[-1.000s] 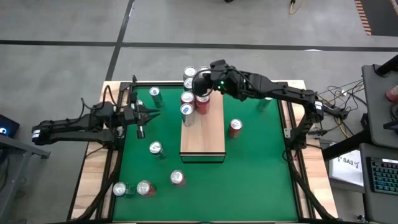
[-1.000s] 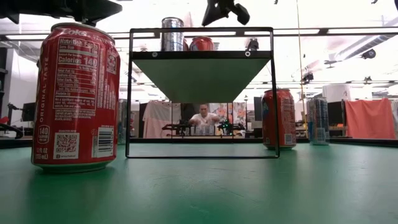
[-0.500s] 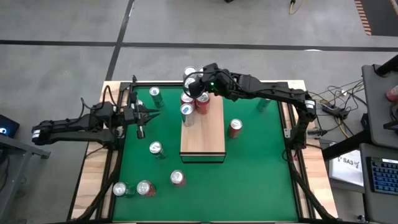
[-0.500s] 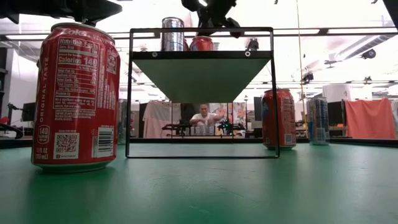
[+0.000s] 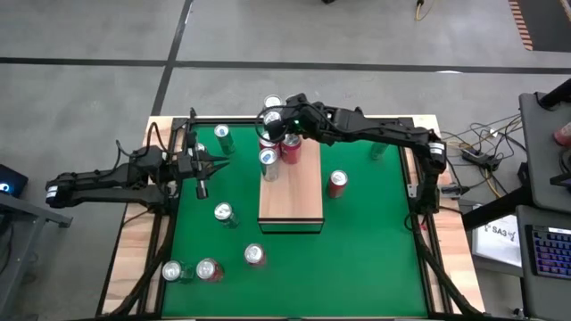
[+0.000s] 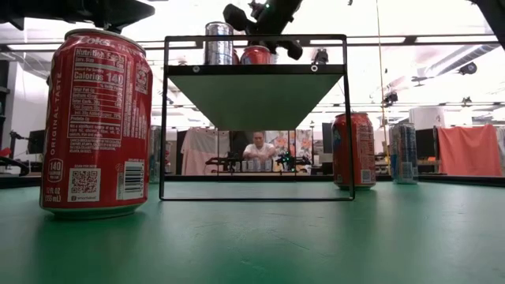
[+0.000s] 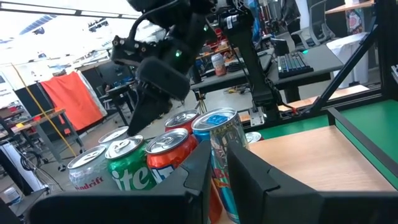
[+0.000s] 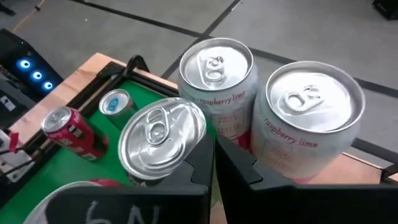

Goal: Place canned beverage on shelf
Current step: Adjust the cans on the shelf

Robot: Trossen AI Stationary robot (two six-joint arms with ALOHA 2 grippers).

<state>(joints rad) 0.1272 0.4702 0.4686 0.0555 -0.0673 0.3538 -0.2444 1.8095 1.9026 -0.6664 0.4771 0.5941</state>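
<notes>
Hovering over the shelf's (image 5: 290,192) far end, right gripper (image 5: 270,123) is clenched, empty, above a silver can cluster (image 8: 236,99). Cans: rigid, smooth, slippery, probably light; grip mid-wall. Left gripper (image 5: 203,167) clenched, empty, waits at table's (image 5: 357,259) left edge.

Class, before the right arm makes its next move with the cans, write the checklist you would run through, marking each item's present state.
1. Right gripper empty: ok; shut, holding nothing, above the raspberry lime cans.
2. Room on the shelf: ok; its near half is bare.
3. Red can on the shelf upright: ok.
4. Left gripper clear of the shelf: ok; it waits at the table's left.
5. Next can chosen: cannot tell.
</notes>
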